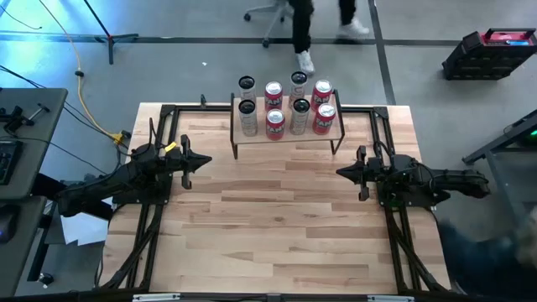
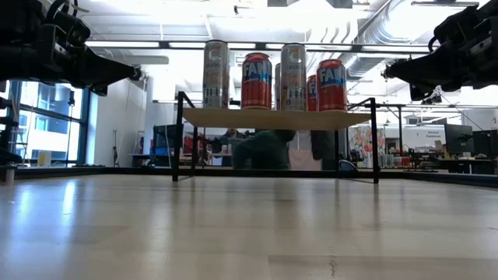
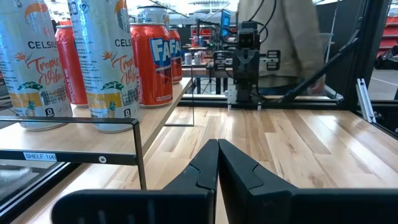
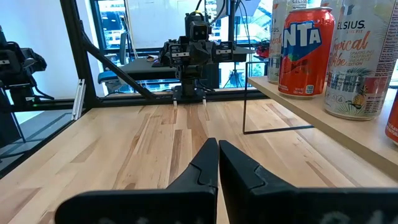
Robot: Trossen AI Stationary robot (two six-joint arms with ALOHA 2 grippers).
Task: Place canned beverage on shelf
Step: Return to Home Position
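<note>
The shelf [image 1: 287,137] stands at the middle of the table's far edge, a light wooden plank [image 2: 272,119] on thin black legs. Several cans stand upright on it in two rows, white ones [image 1: 247,116] and red ones [image 1: 274,122] alternating. My left gripper [image 1: 205,161] hovers shut and level at the table's left, near the shelf's left end, its fingers [image 3: 208,163] closed on nothing. My right gripper [image 1: 342,172] hovers shut and level at the right, its fingers [image 4: 208,163] also closed on nothing. No can is off the shelf.
Bare wooden tabletop [image 1: 277,226] stretches between the arms and toward the near edge. Black frame rails [image 1: 155,218] run along both sides of the table. A person's legs [image 1: 302,33] stand on the floor beyond the far edge.
</note>
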